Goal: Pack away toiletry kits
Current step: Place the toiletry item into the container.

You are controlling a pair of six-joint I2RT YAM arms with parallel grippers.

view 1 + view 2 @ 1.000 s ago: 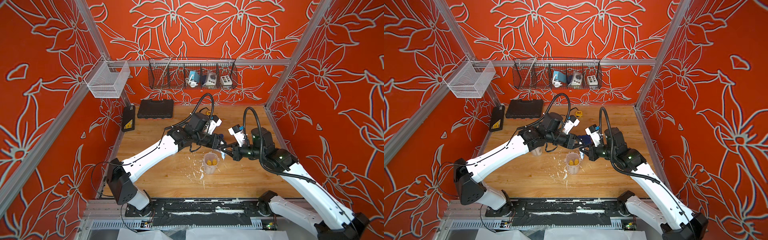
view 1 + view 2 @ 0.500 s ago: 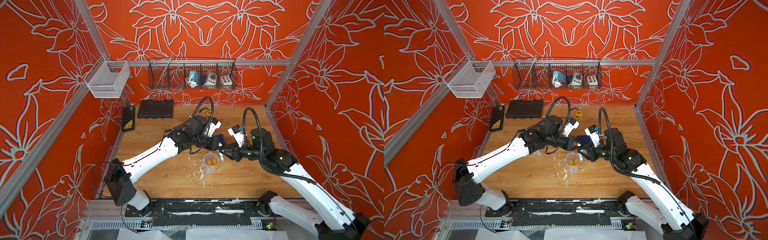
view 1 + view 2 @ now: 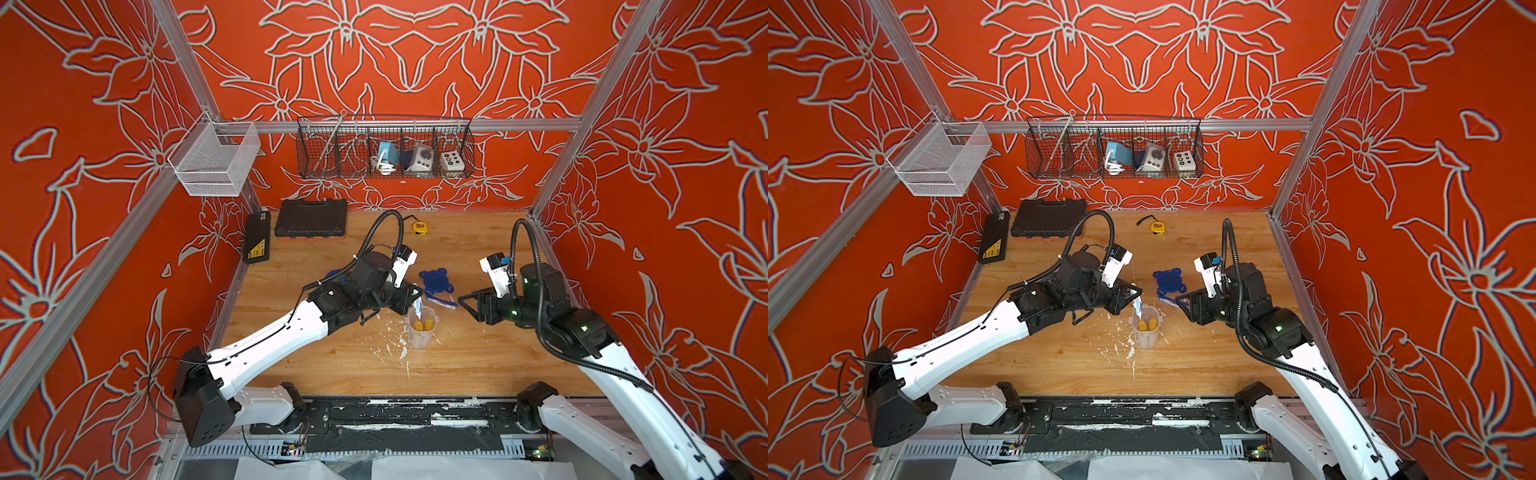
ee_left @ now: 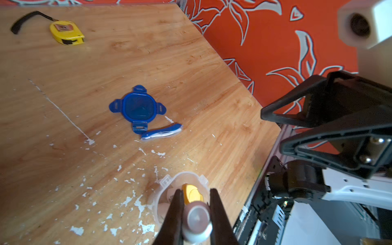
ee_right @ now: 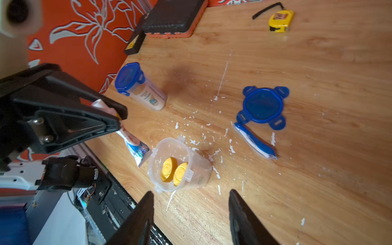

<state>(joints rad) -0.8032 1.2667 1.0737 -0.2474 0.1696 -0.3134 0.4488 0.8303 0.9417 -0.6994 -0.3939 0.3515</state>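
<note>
The left gripper is clamped on one small white-blue tube, near its cap end. The tube hangs slanted, and its flat end is at the rim of the open tub; whether it touches the rim I cannot tell. The print on the tube is blue, but too blurred to read.

The open tub stands upright on the table with two yellow caps side by side in it. The right gripper is near this tub, with its jaws apart and nothing between them.

One loose blue lid lies flat on the table. Just beside it lies one blue toothbrush in a clear wrapper.

A second tub, the shut tub, stands upright with its own blue lid on. So there are two tubs and two lids. A bottle label shows through its wall, but the words cannot be read.

At the far end are two black cases. One of them has a yellow sticker, which is not readable. There is also one yellow tape measure.
</note>
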